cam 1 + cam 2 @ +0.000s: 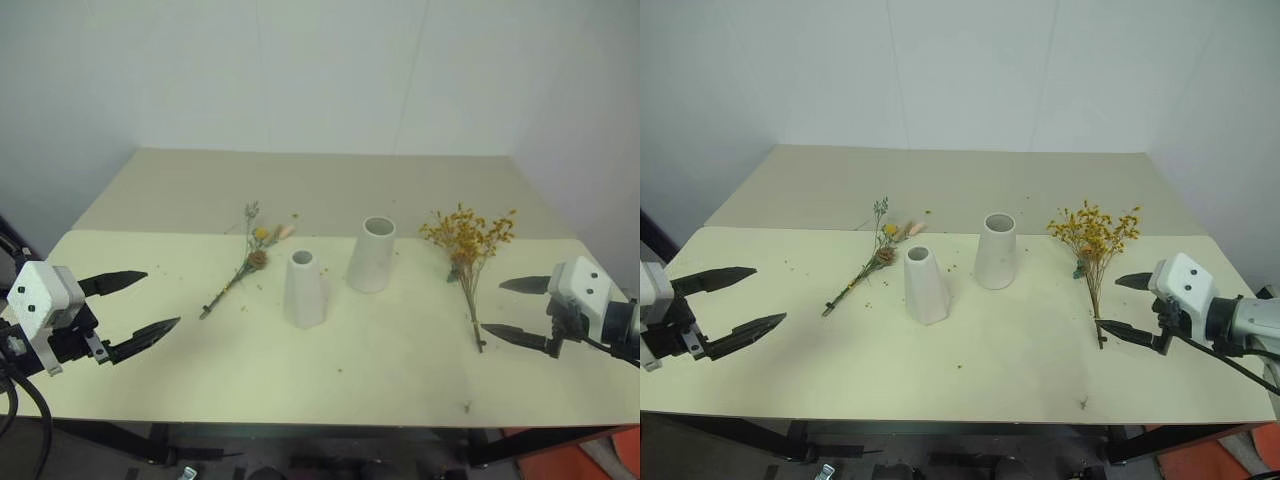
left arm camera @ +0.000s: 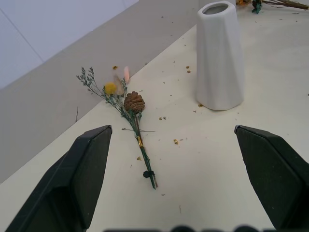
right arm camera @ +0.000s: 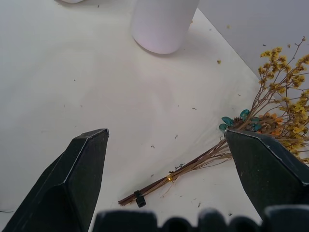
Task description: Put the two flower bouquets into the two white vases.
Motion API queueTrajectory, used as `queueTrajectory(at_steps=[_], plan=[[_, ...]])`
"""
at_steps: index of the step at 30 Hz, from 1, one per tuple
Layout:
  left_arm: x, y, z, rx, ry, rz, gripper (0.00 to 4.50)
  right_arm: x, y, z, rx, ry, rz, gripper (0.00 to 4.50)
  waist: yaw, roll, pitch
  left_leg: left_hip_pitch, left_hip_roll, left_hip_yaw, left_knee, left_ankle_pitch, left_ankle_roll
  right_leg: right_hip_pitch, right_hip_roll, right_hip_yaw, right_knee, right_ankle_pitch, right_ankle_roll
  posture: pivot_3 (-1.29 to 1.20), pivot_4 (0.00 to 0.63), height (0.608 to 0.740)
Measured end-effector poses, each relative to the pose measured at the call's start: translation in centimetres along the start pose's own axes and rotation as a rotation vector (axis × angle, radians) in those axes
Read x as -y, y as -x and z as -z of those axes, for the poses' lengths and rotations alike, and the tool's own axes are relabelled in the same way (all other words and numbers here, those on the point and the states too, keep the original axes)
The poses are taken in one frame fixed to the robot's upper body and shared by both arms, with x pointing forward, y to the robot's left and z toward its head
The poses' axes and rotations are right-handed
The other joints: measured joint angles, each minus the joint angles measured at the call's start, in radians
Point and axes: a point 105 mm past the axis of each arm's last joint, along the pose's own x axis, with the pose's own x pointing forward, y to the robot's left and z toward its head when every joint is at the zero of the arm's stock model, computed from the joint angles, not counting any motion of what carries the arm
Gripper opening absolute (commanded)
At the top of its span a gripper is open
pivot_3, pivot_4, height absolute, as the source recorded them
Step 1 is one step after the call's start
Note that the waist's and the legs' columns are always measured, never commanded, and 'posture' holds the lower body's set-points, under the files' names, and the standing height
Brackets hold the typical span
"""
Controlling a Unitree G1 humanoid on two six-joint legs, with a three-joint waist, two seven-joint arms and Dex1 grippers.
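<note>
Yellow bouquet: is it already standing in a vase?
No, the yellow bouquet lies flat on the table, right of the wider vase.

Head stereo looks down over table (image 1: 400, 370); wrist cams sit low, close, sharing the vases (image 1: 304, 288) with it.

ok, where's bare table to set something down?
Free: the near strip of the table in front of the slim vase, and the far half behind both vases. Crowded: the middle row, pine cone sprig, wide vase, yellow bouquet.
</note>
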Motion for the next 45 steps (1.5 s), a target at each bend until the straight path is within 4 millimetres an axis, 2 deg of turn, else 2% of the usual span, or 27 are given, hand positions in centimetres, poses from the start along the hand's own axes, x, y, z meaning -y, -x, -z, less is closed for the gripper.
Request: queueTrajectory(at_steps=[10, 13, 14, 17, 19, 23, 27, 30, 34, 39, 42, 45], plan=[[0.3, -0.3, -0.1, 0.021, -0.016, 0.01, 4.45, 0.1, 0.1, 0.0, -0.012, -0.004, -0.007, 4.5, -0.002, 0.0, 0.0, 0.0, 0.0, 0.0, 0.0, 0.0, 0.0, 0.0, 0.0, 0.0, 0.0, 0.0, 0.0, 0.0, 0.15, 0.74], [0.1, -0.6, -0.8, 0.048, -0.035, 0.006, 4.45, 0.3, 0.1, 0.0, -0.016, -0.014, 0.005, 4.5, -0.003, 0.0, 0.0, 0.0, 0.0, 0.0, 0.0, 0.0, 0.0, 0.0, 0.0, 0.0, 0.0, 0.0, 0.0, 0.0, 0.15, 0.74], [-0.1, -0.8, -1.3, 0.073, -0.044, 0.006, 4.45, 0.5, 0.1, 0.0, -0.022, -0.022, 0.02, 4.5, -0.002, 0.0, 0.0, 0.0, 0.0, 0.0, 0.0, 0.0, 0.0, 0.0, 0.0, 0.0, 0.0, 0.0, 0.0, 0.0, 0.15, 0.74], [-0.4, -2.4, -5.3, 0.232, -0.115, 0.053, 4.45, 1.9, -0.8, -0.1, -0.051, -0.041, 0.101, 4.5, 0.002, 0.0, 0.0, 0.0, 0.0, 0.0, 0.001, 0.0, 0.0, 0.001, 0.0, 0.0, 0.0, 0.0, 0.0, 0.0, 0.15, 0.74], [-0.1, -3.4, -7.1, 0.279, -0.171, 0.106, 4.45, 2.6, -1.4, 0.5, -0.092, -0.089, 0.145, 4.5, 0.001, 0.0, 0.0, 0.0, -0.001, 0.0, 0.0, 0.0, 0.0, 0.0, 0.0, 0.0, 0.0, 0.001, 0.0, 0.0, 0.15, 0.74], [1.6, -6.8, -10.3, 0.38, -0.256, 0.278, 4.45, 4.5, -3.3, 1.5, -0.188, -0.217, 0.254, 4.5, -0.001, 0.0, 0.0, -0.002, -0.001, -0.001, 0.0, 0.0, 0.0, -0.001, 0.0, 0.0, 0.0, 0.002, -0.002, 0.0, 0.15, 0.74], [4.0, -10.0, -13.6, 0.569, -0.256, 0.426, 4.45, 5.0, -5.9, 2.1, -0.236, -0.368, 0.336, 4.5, -0.003, 0.0, 0.0, -0.005, -0.002, -0.002, 0.001, 0.0, 0.0, -0.003, 0.0, 0.0, -0.001, 0.003, -0.002, 0.0, 0.15, 0.74], [5.9, -12.0, -13.4, 0.58, -0.24, 0.528, 4.45, 4.5, -6.7, 3.3, -0.289, -0.461, 0.366, 4.5, -0.005, 0.0, 0.0, -0.007, -0.003, -0.002, 0.0, 0.0, 0.001, -0.004, 0.0, 0.0, -0.001, 0.004, -0.002, 0.0, 0.15, 0.74], [7.1, -14.3, -12.4, 0.576, -0.165, 0.58, 4.45, 4.0, -7.3, 4.4, -0.344, -0.515, 0.424, 4.5, -0.007, 0.0, 0.0, -0.009, -0.003, -0.002, 0.001, 0.0, 0.001, -0.007, 0.0, 0.001, 0.0, 0.004, -0.001, 0.0, 0.15, 0.74], [7.4, -14.9, -12.3, 0.579, -0.155, 0.582, 4.45, 3.5, -7.7, 5.2, -0.372, -0.554, 0.448, 4.5, -0.013, 0.0, 0.0, -0.009, -0.003, -0.002, 0.001, 0.0, 0.001, -0.008, 0.0, 0.001, 0.001, 0.004, -0.001, 0.0, 0.15, 0.74], [7.5, -15.0, -12.4, 0.59, -0.145, 0.578, 4.5, 3.6, -8.5, 6.0, -0.36, -0.62, 0.466, 3.87, -0.017, 0.0, 0.0, -0.009, -0.003, -0.002, 0.001, 0.0, 0.001, -0.007, 0.0, 0.001, 0.001, 0.005, -0.001, 0.0, 0.15, 0.74], [7.6, -14.8, -12.5, 0.592, -0.151, 0.578, 4.5, 4.5, -8.9, 5.9, -0.35, -0.645, 0.485, 2.82, -0.018, 0.0, 0.0, -0.008, -0.003, -0.002, 0.001, 0.0, 0.001, -0.007, 0.0, 0.002, 0.001, 0.005, -0.001, 0.0, 0.15, 0.74]])
